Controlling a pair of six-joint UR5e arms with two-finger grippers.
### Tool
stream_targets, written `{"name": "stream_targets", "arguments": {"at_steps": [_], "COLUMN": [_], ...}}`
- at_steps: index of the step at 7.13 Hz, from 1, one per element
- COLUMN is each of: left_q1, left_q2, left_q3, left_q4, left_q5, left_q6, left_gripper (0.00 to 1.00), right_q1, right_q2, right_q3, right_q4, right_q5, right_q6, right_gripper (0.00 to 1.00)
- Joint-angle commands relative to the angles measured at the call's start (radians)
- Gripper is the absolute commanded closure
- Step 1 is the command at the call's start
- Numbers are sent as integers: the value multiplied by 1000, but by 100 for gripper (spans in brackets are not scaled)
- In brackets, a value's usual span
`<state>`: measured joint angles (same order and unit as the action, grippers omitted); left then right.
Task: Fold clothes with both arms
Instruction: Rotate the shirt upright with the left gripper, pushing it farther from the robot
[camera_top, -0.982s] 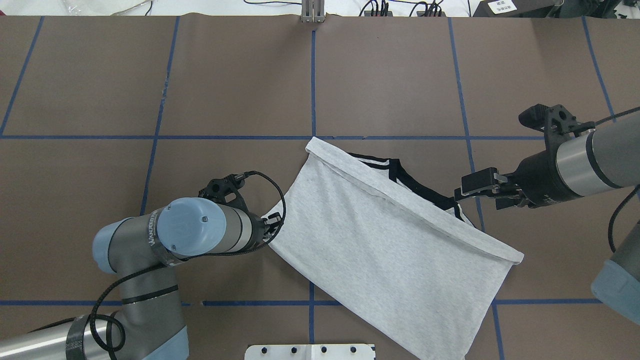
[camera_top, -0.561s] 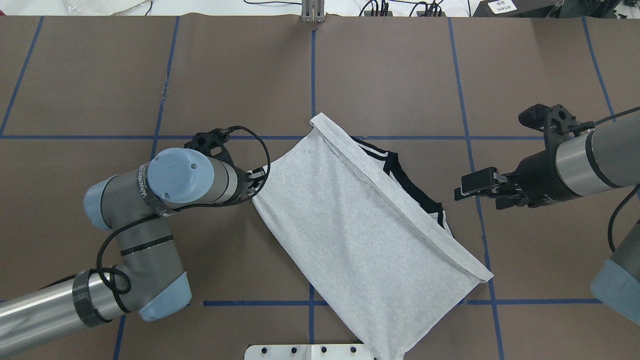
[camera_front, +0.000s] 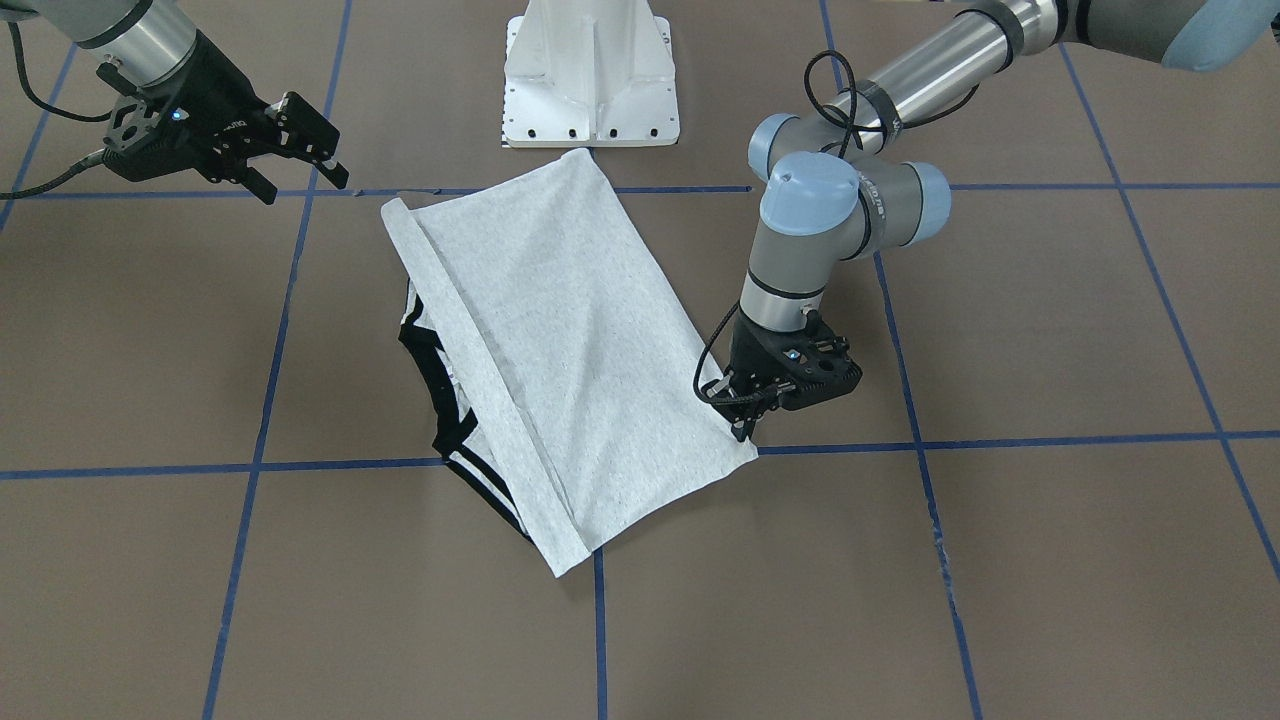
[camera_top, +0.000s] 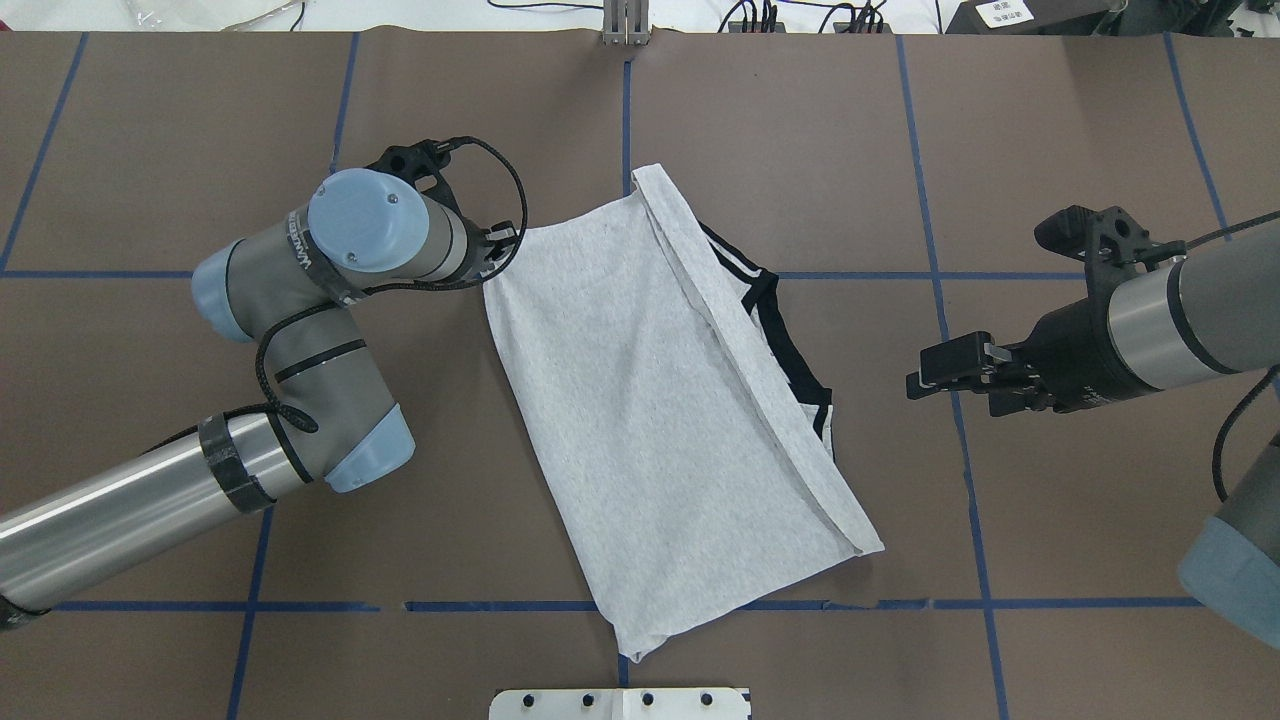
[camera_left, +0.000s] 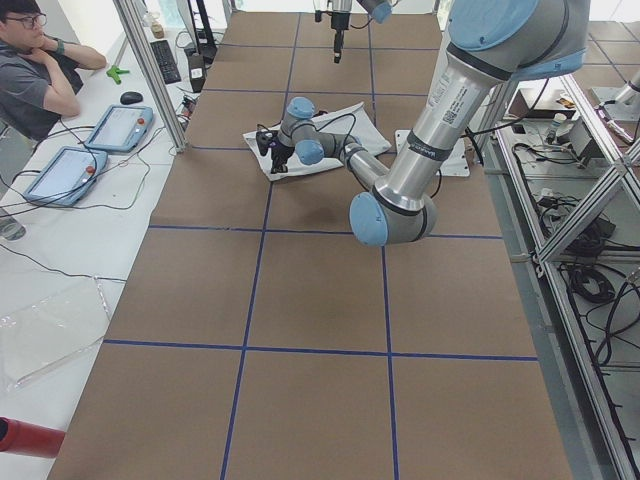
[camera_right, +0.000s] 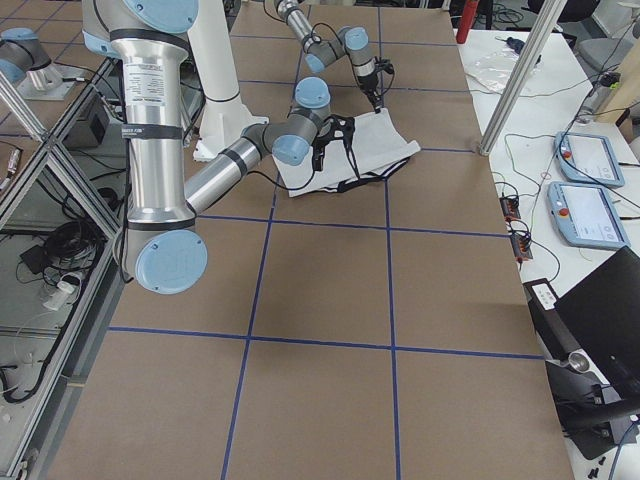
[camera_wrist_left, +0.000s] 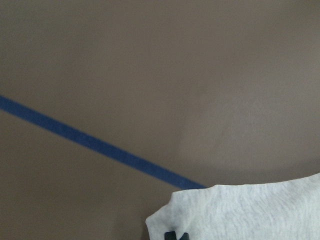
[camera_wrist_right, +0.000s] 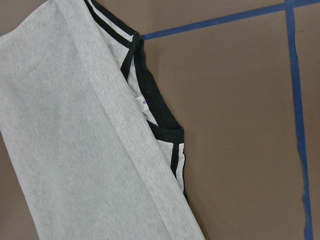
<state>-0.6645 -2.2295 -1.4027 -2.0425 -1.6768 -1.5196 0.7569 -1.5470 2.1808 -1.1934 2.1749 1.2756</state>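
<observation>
Closest to white base (camera_top: 620, 703): near tip of grey T-shirt (camera_top: 660, 400), just short of base, overlapping blue tape line (camera_top: 480, 606) on brown table (camera_top: 150, 150). Lies flat, folded lengthwise, plain side up, running diagonally away from base & slanting toward its left. Folded-over band along long edge on base's right side; black collar (camera_top: 795, 355) + black/white stripes poking out from under that band. Further out, off to base's right: right gripper (camera_top: 915, 385), fingers spread apart, nothing between them, clear of shirt w/ bare table between, aimed at collar side. Further again, at shirt's far left corner: left gripper (camera_top: 497, 258), pointing down, fingers pinched tight on corner fabric; wrist cam shows grey corner right at bottom of view w/ black fingertip bits against it. Left arm (camera_top: 300, 330) bent at elbow above table, left of base. Farthest from base, past table's far edge: cables (camera_top: 760, 15) & other clutter, too small to make out.
</observation>
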Motion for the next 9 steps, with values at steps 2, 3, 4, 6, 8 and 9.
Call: {"name": "stream_targets", "arguments": {"at_steps": [2, 3, 4, 6, 8, 9], "left_q1": [-41, -49, -49, -50, -85, -108], "left_q2": [-164, -203, -240, -257, -257, -228], "left_q3": [311, 364, 432, 487, 473, 426], "left_q4": [-247, -287, -316, -380, -381, -371], "left_q5": [43, 72, 116, 121, 94, -5], "left_q6": [76, 106, 125, 151, 186, 211], "left_gripper": [100, 100, 100, 2, 0, 0], "right_q1": [1, -1, -1, -1, -5, -5], "right_q2": [-1, -1, -2, 1, 4, 36], "right_q3": [-9, -9, -7, -7, -12, -38], "right_q4": [0, 2, 2, 2, -2, -12], "right_q5": [-1, -1, -1, -4, -18, -21], "right_q6": [2, 2, 2, 2, 1, 1], "right_gripper": [0, 0, 0, 0, 0, 0]}}
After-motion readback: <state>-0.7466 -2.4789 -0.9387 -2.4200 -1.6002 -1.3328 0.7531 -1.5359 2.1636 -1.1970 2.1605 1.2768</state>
